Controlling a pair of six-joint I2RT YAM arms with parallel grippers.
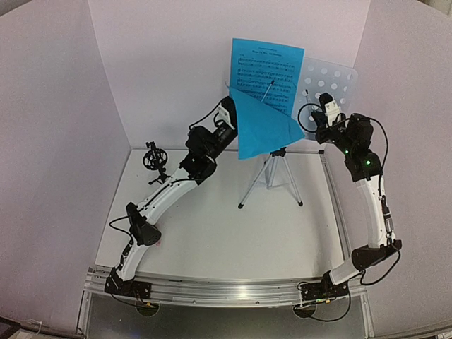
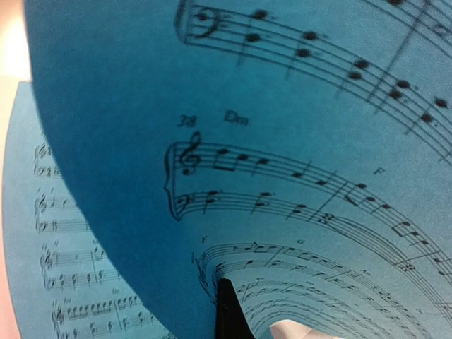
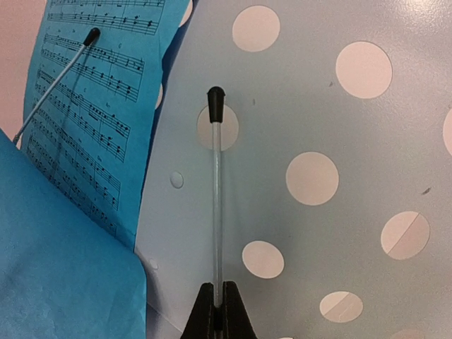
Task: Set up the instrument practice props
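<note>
Now, we see the left fingers [image 2: 227, 314] clenched on a curled blue sheet-music page [image 1: 258, 131] before the pale blue music stand [image 1: 332, 78]; the right fingers [image 3: 203, 321] pinch its wire page-holder arm [image 3: 216, 191]; a second page [image 1: 265, 67] rests on it

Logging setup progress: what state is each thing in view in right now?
Pale blue perforated music stand: upright on its silver tripod, right half bare.
First blue sheet-music page: on the stand, under the left black-tipped wire retainer.
Second blue sheet-music page: curled, gripped by the shut left end effector.
Right black-tipped wire retainer: pinched by the shut right end effector.
Small black tripod mic holder: standing, empty.
</note>
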